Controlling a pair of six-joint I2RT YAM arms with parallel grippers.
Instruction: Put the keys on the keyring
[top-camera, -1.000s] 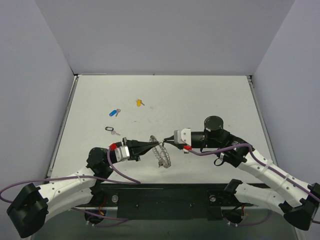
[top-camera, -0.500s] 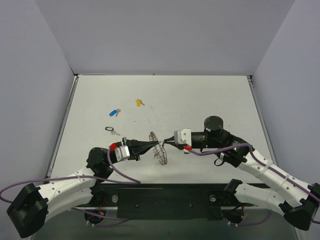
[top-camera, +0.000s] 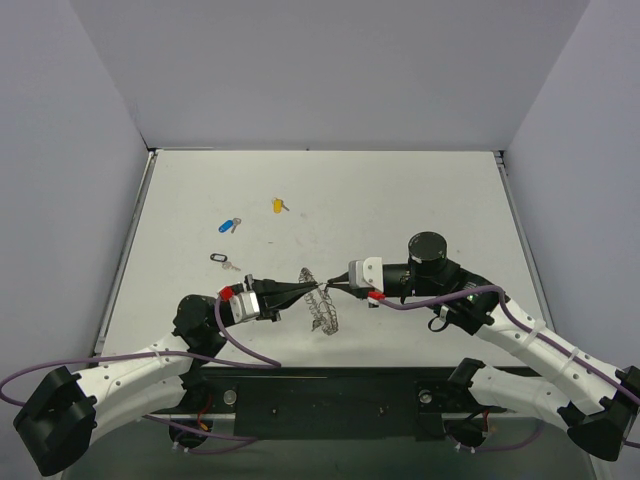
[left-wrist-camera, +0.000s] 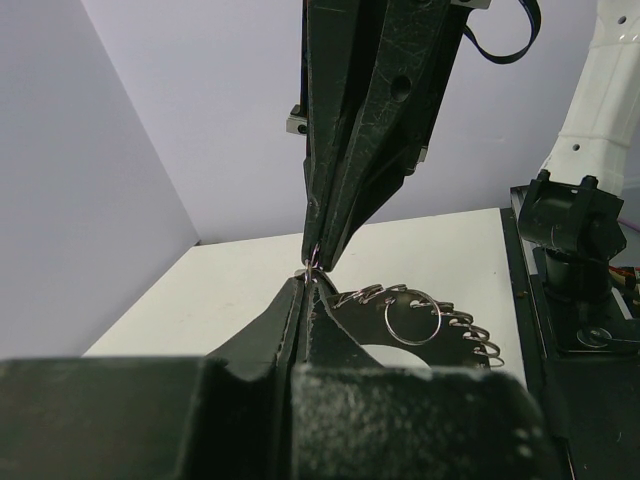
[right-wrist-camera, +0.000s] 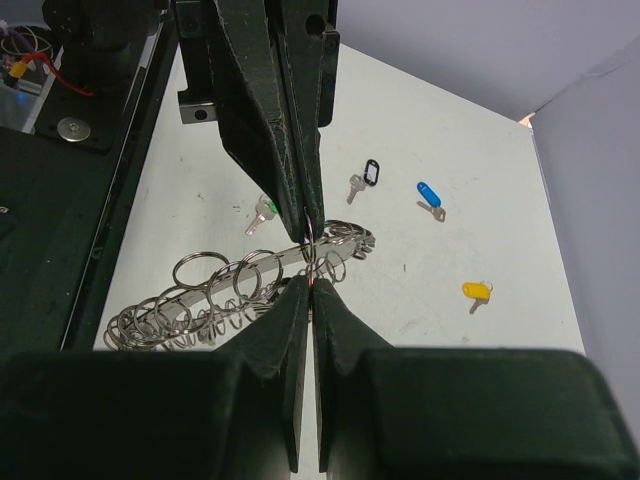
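The keyring (top-camera: 322, 310), a silvery band strung with several small split rings, hangs between both grippers above the table. It also shows in the right wrist view (right-wrist-camera: 225, 290) and the left wrist view (left-wrist-camera: 430, 305). My left gripper (top-camera: 314, 290) and right gripper (top-camera: 331, 287) meet tip to tip, both shut on one small ring of the keyring. In the right wrist view the right gripper (right-wrist-camera: 311, 282) faces the left gripper (right-wrist-camera: 305, 225). On the table lie a blue key (top-camera: 230, 225), a yellow key (top-camera: 279, 206), a black key (top-camera: 222, 260) and a green key (right-wrist-camera: 262, 212). The second black key is out of view.
The white table (top-camera: 420, 190) is walled at the back and sides by grey panels. The arm bases and a black rail (top-camera: 330, 395) run along the near edge. Purple cables trail along both arms.
The keyring has swung and turned between the grippers, tilting up and then settling lower again. Both grippers stay pinched tip to tip in the same place.
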